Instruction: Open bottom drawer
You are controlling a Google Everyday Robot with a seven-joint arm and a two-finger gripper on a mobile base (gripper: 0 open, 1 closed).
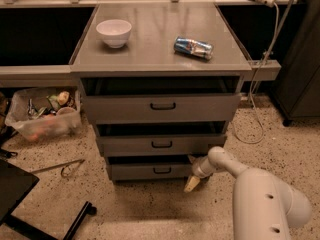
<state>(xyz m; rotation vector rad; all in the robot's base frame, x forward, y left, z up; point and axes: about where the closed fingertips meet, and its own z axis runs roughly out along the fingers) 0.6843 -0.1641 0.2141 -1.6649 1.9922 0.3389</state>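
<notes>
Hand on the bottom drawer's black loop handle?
No, the hand hangs low by the right end of the bottom drawer, clear of its handle.

White bowl (114,32), blue can (193,47) on its side, cluttered clear bin (42,116)

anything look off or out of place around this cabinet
The drink can lies tipped on its side on the cabinet top, right of the bowl. The gripper sits low at the right end of the bottom drawer.
</notes>
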